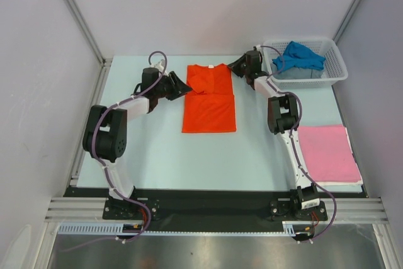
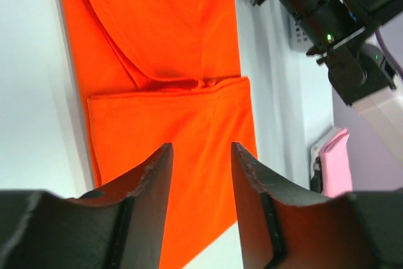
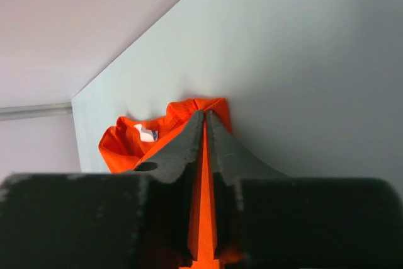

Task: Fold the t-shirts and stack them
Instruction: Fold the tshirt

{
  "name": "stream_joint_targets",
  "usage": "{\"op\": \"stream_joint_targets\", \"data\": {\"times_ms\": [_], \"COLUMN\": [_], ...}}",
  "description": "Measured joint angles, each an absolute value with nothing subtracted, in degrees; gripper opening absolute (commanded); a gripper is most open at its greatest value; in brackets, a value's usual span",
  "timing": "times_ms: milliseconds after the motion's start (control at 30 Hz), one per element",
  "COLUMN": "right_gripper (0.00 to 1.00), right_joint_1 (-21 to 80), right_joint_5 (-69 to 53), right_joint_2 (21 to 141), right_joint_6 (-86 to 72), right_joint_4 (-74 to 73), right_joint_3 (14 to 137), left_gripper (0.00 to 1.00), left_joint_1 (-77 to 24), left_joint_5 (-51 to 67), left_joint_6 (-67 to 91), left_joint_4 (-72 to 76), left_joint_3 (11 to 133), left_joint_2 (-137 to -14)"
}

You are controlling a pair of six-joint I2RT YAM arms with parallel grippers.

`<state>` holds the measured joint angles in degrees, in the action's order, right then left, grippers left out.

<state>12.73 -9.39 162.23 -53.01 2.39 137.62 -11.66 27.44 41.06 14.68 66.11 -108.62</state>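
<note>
Centre left of the top view: left gripper (image 1: 184,88), jaws apart with nothing between them, tips at the left edge of the orange shirt (image 1: 209,108). Looks down, in the left wrist view, past both spread fingers (image 2: 151,181) onto orange cloth. Mid-frame in the top view: orange shirt, flat on the table (image 1: 157,149), a tall rectangle with the sides folded in and a crease across the middle, collar toward the top of the frame. Just right of its upper right corner: right gripper (image 1: 234,66), closed down on a bunched bit of that shirt. Pinches, in the right wrist view, a thin strip of orange cloth between nearly touching fingers (image 3: 179,149), with a white label showing to their left. Upper right of the top view: white basket (image 1: 337,67), with the blue shirt (image 1: 299,56) heaped inside it. Lower right: pink shirt (image 1: 327,152), folded flat on the table, well apart from the orange one.
</note>
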Motion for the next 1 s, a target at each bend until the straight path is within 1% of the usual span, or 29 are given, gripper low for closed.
{"op": "stream_joint_targets", "data": {"times_ms": [33,100,167,200,333,467,500,567,600,700,767,900,1000], "right_gripper": [0.15,0.19,0.22,0.25,0.31,0.39,0.43,0.48,0.53,0.58,0.59,0.61,0.6], "right_joint_1": [12.6,12.4,12.3,12.2,12.0,11.8,11.8,11.8,11.8,12.3,12.9,13.6,14.2], "right_joint_5": [-9.7,-10.7,-11.4,-11.7,-13.2,-15.1,-15.8,-16.9,-17.5,-18.9,-20.7,-27.0,-32.3], "right_joint_2": [162.7,163.2,163.2,163.2,161.6,155.9,153.3,147.6,144.1,133.4,125.5,110.5,102.6], "right_joint_6": [-53.1,-53.0,-52.8,-52.5,-50.4,-46.6,-45.3,-42.9,-41.2,-35.7,-32.6,-29.2,-28.6], "right_joint_4": [2.2,1.6,1.0,0.6,-3.6,-12.4,-14.7,-18.8,-21.1,-27.3,-29.3,-29.2,-27.9], "right_joint_3": [138.5,139.8,140.2,140.4,140.5,139.3,138.0,134.6,132.8,126.7,119.5,99.1,81.6], "left_gripper": [0.53,0.56,0.58,0.6,0.63,0.65,0.65,0.66,0.67,0.67,0.68,0.69,0.68], "left_joint_1": [-11.7,-11.6,-11.4,-11.2,-10.0,-8.9,-8.8,-8.8,-8.8,-8.8,-8.8,-8.8,-8.8], "left_joint_5": [27.5,27.7,27.5,27.4,26.0,24.0,23.7,23.5,23.5,23.7,24.3,25.9,27.2], "left_joint_6": [40.5,38.7,36.7,35.4,30.7,27.8,27.4,27.4,27.4,27.4,27.5,28.9,31.2], "left_joint_4": [13.8,11.3,8.2,6.4,-0.3,-5.8,-6.7,-8.9,-9.7,-13.3,-15.2,-15.6,-14.9], "left_joint_3": [66.1,66.1,66.1,66.0,65.0,61.3,59.6,55.9,53.9,49.5,48.0,45.1,42.9], "left_joint_2": [-107.9,-105.7,-103.3,-101.8,-96.0,-91.3,-90.3,-88.6,-87.9,-86.6,-86.6,-86.5,-86.6]}}
